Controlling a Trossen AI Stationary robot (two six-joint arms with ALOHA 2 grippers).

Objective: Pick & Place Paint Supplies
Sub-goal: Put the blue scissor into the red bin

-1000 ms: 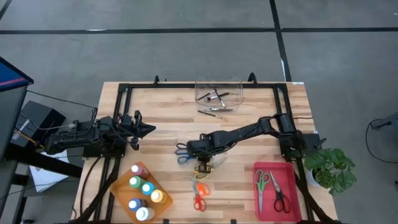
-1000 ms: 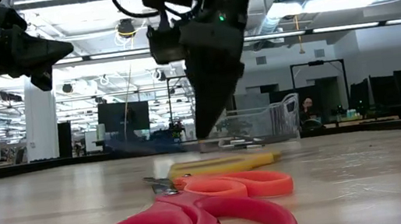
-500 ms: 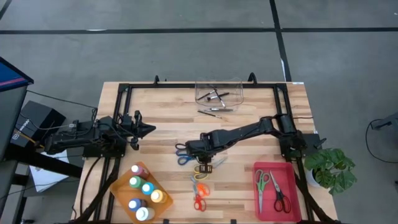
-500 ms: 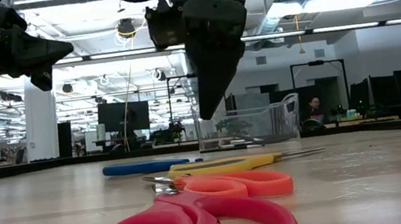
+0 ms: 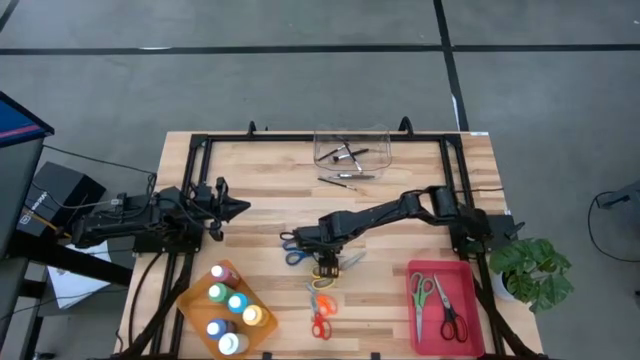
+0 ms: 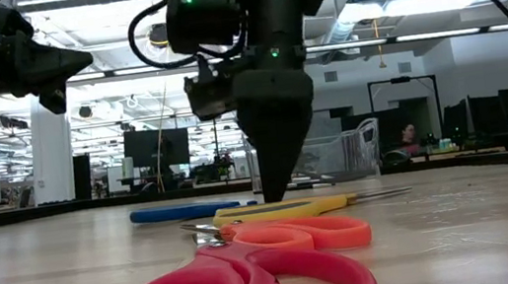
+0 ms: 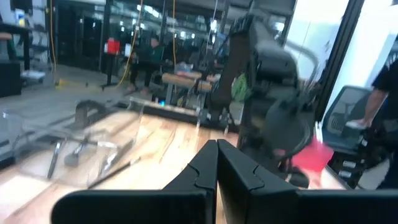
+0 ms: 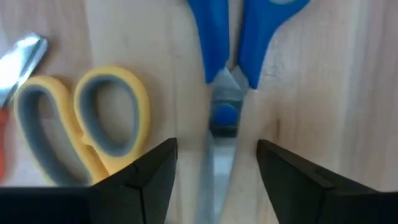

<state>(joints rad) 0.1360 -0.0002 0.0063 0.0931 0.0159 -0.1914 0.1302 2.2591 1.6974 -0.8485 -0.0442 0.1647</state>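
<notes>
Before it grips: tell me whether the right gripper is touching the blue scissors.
Apart. The right wrist view shows the right gripper open, wood visible between each finger and the blue scissors.

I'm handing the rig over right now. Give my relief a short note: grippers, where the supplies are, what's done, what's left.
Right gripper: open, low over the blue scissors, straddling the blades, not gripping.
Left gripper: shut, parked at the table's left.
Done: two scissors in the red tray, bottles in the orange tray, some brushes in the clear bin.
Left: blue, yellow, orange and red scissors; brushes beside the bin.
</notes>
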